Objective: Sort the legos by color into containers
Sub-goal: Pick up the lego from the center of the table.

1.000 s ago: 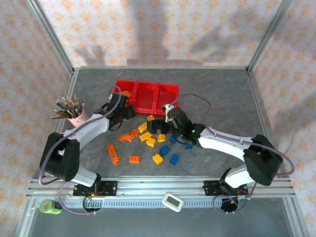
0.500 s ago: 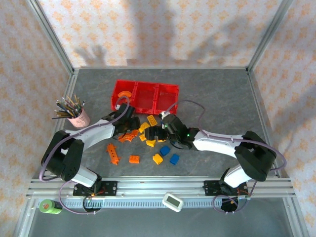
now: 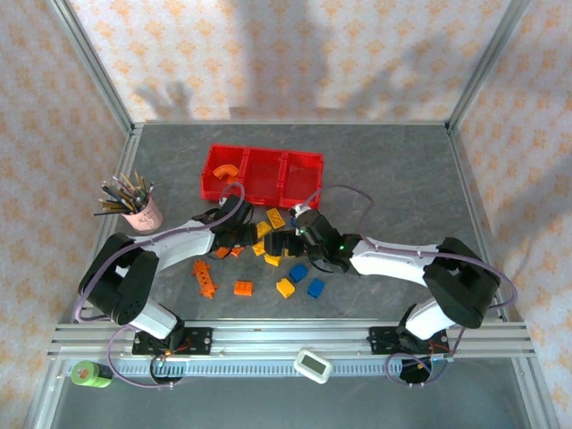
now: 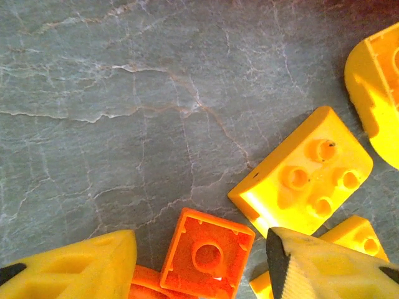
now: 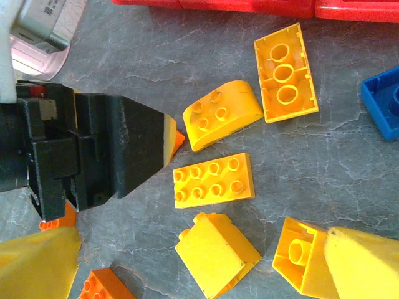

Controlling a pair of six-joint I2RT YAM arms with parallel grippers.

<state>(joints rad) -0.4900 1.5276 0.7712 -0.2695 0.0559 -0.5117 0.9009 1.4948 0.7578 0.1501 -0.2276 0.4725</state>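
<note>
The red containers [image 3: 264,174] stand at the back, with a curved orange lego [image 3: 226,170] in the left bin. Loose legos lie in front: a long orange one [image 3: 205,278], yellow [image 3: 285,288] and blue [image 3: 315,288]. My left gripper [image 3: 234,239] [image 4: 202,243] is low over the pile, open. An upturned orange brick [image 4: 209,252] lies between its fingers with a gap on each side. Close to its right, my right gripper [image 3: 279,246] [image 5: 202,240] stands wide open over a yellow brick [image 5: 218,252]. An upturned yellow brick [image 5: 299,255] lies by its right finger.
A pink cup of pencils [image 3: 143,210] stands at the left. More yellow bricks [image 5: 214,179] and a blue one [image 5: 381,106] lie ahead of the right gripper, and the left gripper's black body [image 5: 93,149] sits just beside them. A metal rail [image 3: 268,340] runs along the near edge.
My left gripper came down from the tray's left bin to the pile, leaving the curved orange piece there, and its jaws have narrowed. The right gripper came down toward the pile.
</note>
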